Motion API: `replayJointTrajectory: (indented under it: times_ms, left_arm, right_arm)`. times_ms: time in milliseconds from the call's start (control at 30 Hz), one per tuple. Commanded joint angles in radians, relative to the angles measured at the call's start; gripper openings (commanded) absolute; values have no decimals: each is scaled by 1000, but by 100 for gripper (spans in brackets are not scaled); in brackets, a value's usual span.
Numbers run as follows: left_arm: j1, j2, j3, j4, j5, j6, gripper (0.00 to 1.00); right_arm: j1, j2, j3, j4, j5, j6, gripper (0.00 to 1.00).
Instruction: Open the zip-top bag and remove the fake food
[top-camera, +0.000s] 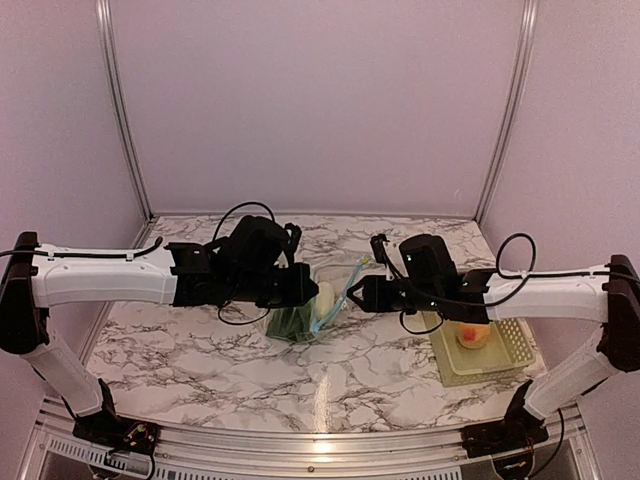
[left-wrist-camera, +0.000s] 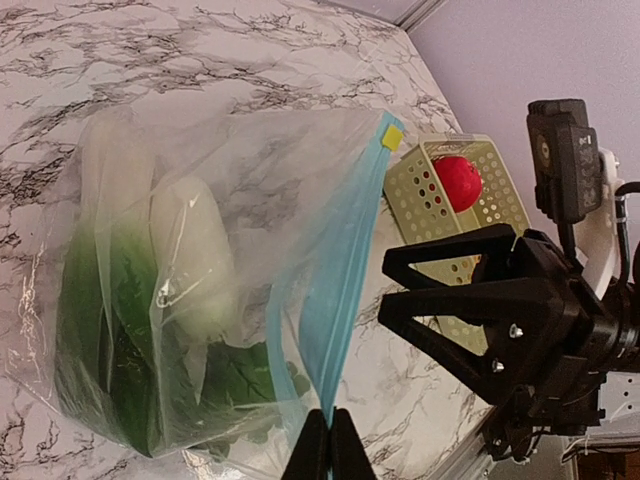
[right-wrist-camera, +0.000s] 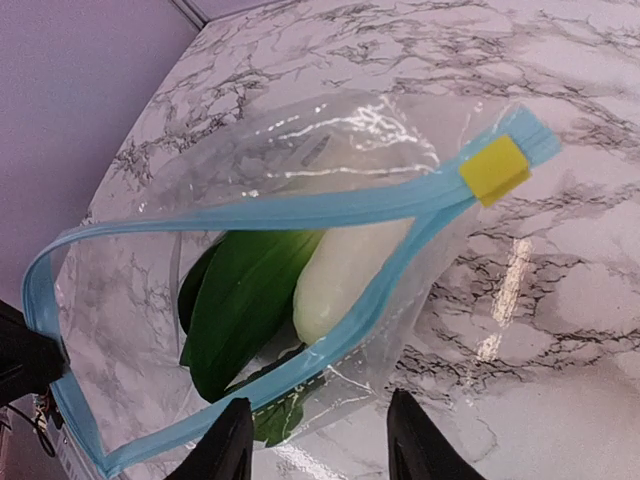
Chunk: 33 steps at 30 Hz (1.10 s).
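Observation:
The zip-top bag (top-camera: 300, 322) hangs just above the table's middle, its mouth pulled open (right-wrist-camera: 300, 150). My left gripper (left-wrist-camera: 330, 440) is shut on the light blue zipper strip (left-wrist-camera: 335, 300) at one end. A yellow slider (right-wrist-camera: 495, 168) sits at the strip's other end. Inside lie a green leafy vegetable (right-wrist-camera: 240, 300) and a white oblong piece (right-wrist-camera: 350, 265). My right gripper (right-wrist-camera: 318, 450) is open at the bag's near lip, its fingertips just short of the strip. A red ball fruit (left-wrist-camera: 460, 182) and a yellow-orange fruit (top-camera: 472, 337) rest in the basket.
The pale yellow-green lattice basket (top-camera: 512, 340) stands on the marble table (top-camera: 200, 350) at the right, under my right arm. Lilac walls with metal posts close the back and sides.

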Motion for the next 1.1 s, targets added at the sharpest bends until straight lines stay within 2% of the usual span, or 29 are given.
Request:
replayJointTrajectory:
  times_ms: [0,367,433,500,567,633,733,833,933,1067]
  left_arm:
    - [-13,5,9,32,4,-3,0]
    - [-21,8,5,60,23,9,0]
    - [-22,4,6,60,19,12,10]
    - [-21,-7,1,66,10,16,27]
    - [-22,-25,-8,72,-2,18,36]
    - [-21,-49,-22,75,-19,17,41]
    - [-17,-87,-53,63,-76,-1,43]
    - [16,-105,-85,19,-128,-40,40]
    - [67,-96,-133,34,-100,-54,37]
    - [123,-29,-139,70,-39,-17,35]
  right_arm:
    - [29,100,68,127,-41,44,43]
    - [34,211,75,240,-69,112,41]
    - [34,231,78,254,-73,126,41]
    - [34,255,83,258,-76,133,41]
    - [34,268,81,265,-79,138,41]
    - [34,275,79,272,-81,140,41]
    - [34,288,78,278,-82,144,42]
    - [34,299,65,297,-94,156,43]
    - [34,306,56,305,-97,165,45]
    - [34,308,47,297,-72,162,54]
